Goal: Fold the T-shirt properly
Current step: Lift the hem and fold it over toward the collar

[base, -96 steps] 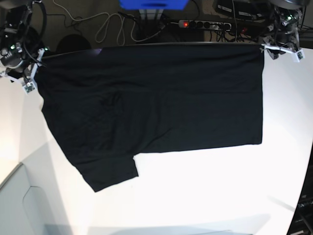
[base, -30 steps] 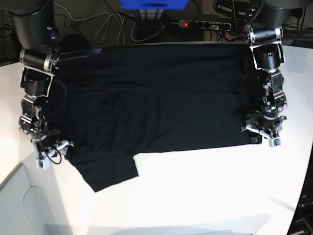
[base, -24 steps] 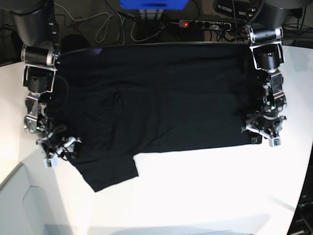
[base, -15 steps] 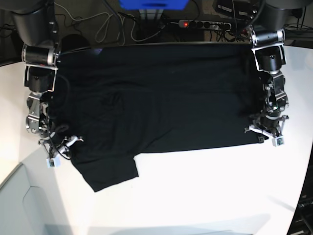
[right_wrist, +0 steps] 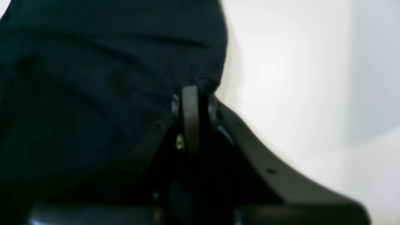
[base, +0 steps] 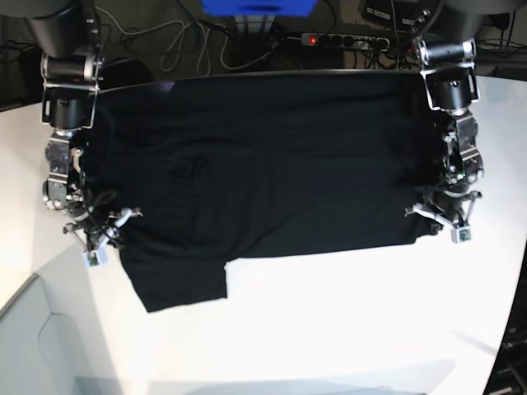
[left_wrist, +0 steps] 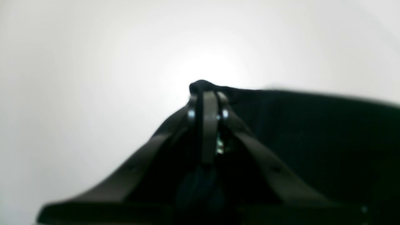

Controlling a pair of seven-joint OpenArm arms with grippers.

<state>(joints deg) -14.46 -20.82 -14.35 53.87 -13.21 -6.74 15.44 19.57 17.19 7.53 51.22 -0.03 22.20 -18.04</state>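
Observation:
The black T-shirt [base: 272, 164] lies spread flat on the white table [base: 346, 313], plain side up, one short sleeve [base: 185, 284] pointing toward the front edge. My left gripper [base: 440, 224] sits at the shirt's front right corner. In the left wrist view that gripper [left_wrist: 206, 92] is shut on a pinch of the black cloth [left_wrist: 312, 125]. My right gripper [base: 103, 239] is at the shirt's left edge, just above the sleeve. In the right wrist view it [right_wrist: 190, 90] is shut on the gathered edge of the cloth [right_wrist: 93, 62].
A power strip [base: 346, 39] and loose cables [base: 185, 41] lie behind the table's far edge, beside a blue object [base: 257, 6]. A grey surface [base: 41, 346] adjoins the table at the lower left. Bare white tabletop stretches in front of the shirt.
Both grippers have closed on the shirt's edges. The right gripper has moved inward and down and shifted the left edge and sleeve slightly. The left gripper has shifted the hem corner a little.

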